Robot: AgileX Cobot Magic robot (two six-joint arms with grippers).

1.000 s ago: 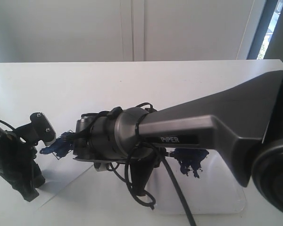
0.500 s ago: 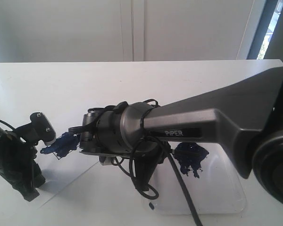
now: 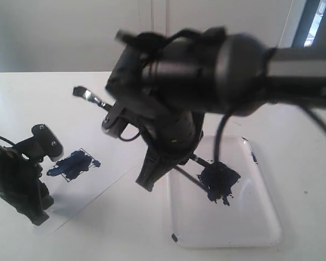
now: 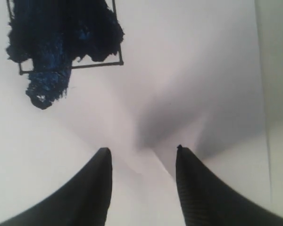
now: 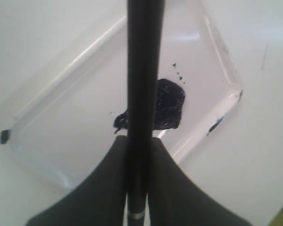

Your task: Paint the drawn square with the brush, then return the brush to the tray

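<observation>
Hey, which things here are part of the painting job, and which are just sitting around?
Job: brush, drawn square, tray, right pincer gripping the brush.
Sitting around: left pincer, open over the paper sheet; table.

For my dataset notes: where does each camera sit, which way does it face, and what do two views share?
Exterior: off the arms, facing across the table toward a wall; both arms show.
Left wrist: on the left arm, looking down at the drawn square; open left hand shows.
Right wrist: on the right arm, looking down at the tray; right hand gripping the brush shows.
Shared: exterior and right wrist both show tray and brush.
</observation>
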